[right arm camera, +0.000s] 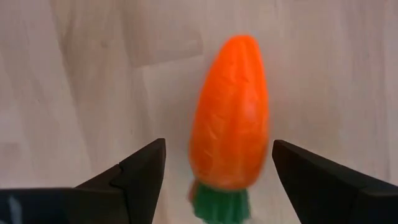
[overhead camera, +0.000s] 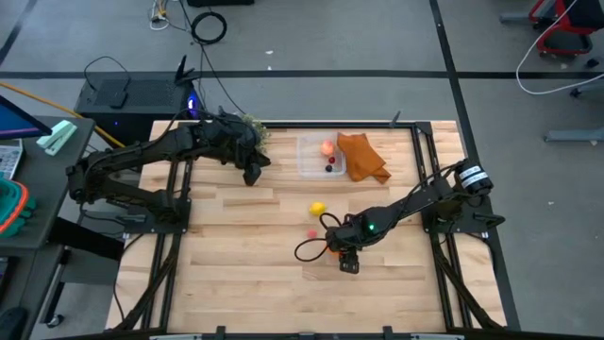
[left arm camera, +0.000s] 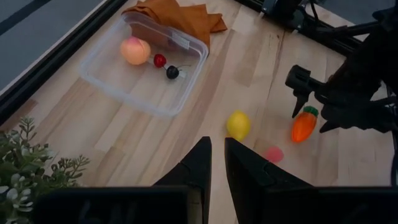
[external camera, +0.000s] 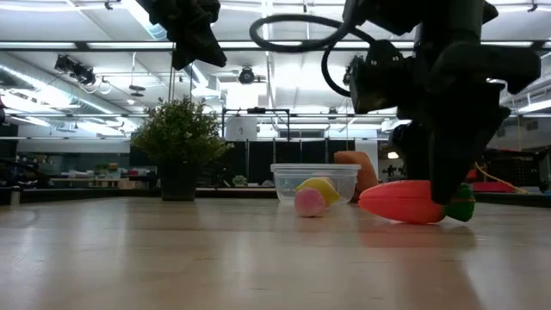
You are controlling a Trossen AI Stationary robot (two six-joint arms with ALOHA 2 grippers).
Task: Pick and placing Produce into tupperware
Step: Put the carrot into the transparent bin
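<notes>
1. The right gripper (overhead camera: 348,262) sits low in the centre of the high view, pointing down over the carrot (right arm camera: 230,138) on the counter (overhead camera: 245,274).
2. In the right wrist view its fingers (right arm camera: 140,171) are spread wide, one on either side of the carrot and clear of it, grasping nothing.
3. The carrot lies flat on the wood. In the low view it is at right of centre, orange body to the left and green top to the right, partly behind the dark gripper.
4. The tupperware (overhead camera: 316,156) stands in the upper middle of the high view, holding a peach-coloured fruit (left arm camera: 135,50), a small red fruit (left arm camera: 160,60) and a dark berry (left arm camera: 172,72).
5. An orange cloth (overhead camera: 361,157) touches the tupperware's right side.
6. The lemon (overhead camera: 318,208) and a pink fruit (overhead camera: 312,232) lie on the counter between the tupperware and the right gripper.
7. The left gripper (overhead camera: 253,174) hangs above the counter at upper left of centre, beside a green plant (left arm camera: 28,165). Its fingers (left arm camera: 193,171) are nearly together, with a thin gap and nothing in it.
</notes>
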